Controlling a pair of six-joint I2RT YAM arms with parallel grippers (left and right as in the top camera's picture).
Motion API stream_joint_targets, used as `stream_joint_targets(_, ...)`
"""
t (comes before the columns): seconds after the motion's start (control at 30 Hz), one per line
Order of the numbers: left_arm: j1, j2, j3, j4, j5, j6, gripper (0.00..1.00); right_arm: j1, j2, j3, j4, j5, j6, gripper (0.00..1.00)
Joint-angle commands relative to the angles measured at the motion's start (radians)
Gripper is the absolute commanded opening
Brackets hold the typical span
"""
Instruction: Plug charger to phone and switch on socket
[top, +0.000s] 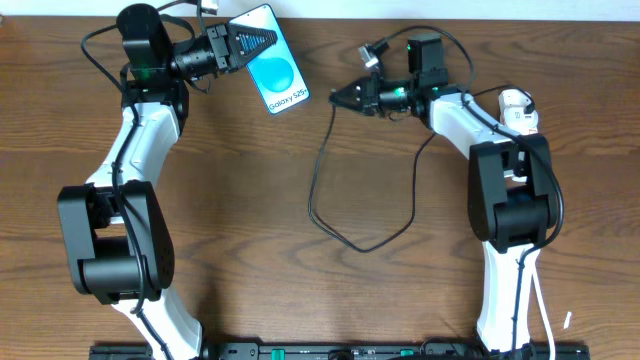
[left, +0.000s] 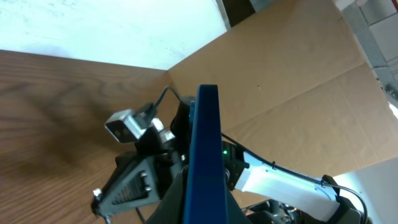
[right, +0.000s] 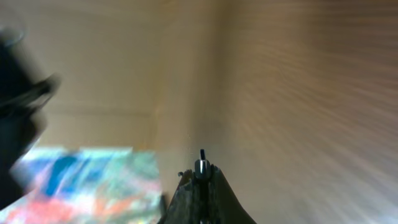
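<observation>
- Our left pincer (top: 258, 42) is clamped tight on the phone (top: 278, 72), screen facing up, near the table's (top: 300, 310) far edge.
- Our right pincer (top: 337, 98), closed on the charger's (top: 311, 200) plug tip, is near the phone's right side. The cable loops over the table.
- We count one phone, one charger, two pincers.

Brown wood-grain table (top: 330, 300), tan cardboard panel (left: 292, 74) (creased across), white wall (left: 112, 31) beside it
</observation>
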Motion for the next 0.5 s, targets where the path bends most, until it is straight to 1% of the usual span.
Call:
stream_joint_targets(0.0,0.001,-0.036,0.014,0.010,0.003,-0.008,0.08,-0.007,-0.013,0.002,-0.147,0.359,-0.175,0.01)
stream_joint_targets(0.17,0.001,-0.036,0.014,0.010,-0.005,-0.008,0.08,-0.007,-0.013,0.002,-0.259,0.625,-0.220,0.01)
stream_joint_targets(0.3,0.001,-0.036,0.014,0.010,-0.012,-0.008,0.07,-0.007,-0.013,0.002,-0.279,0.785,-0.235,0.01)
stream_joint_targets(0.47,0.001,-0.036,0.014,0.010,-0.013,-0.008,0.08,-0.002,-0.013,0.002,-0.275,0.968,-0.299,0.01)
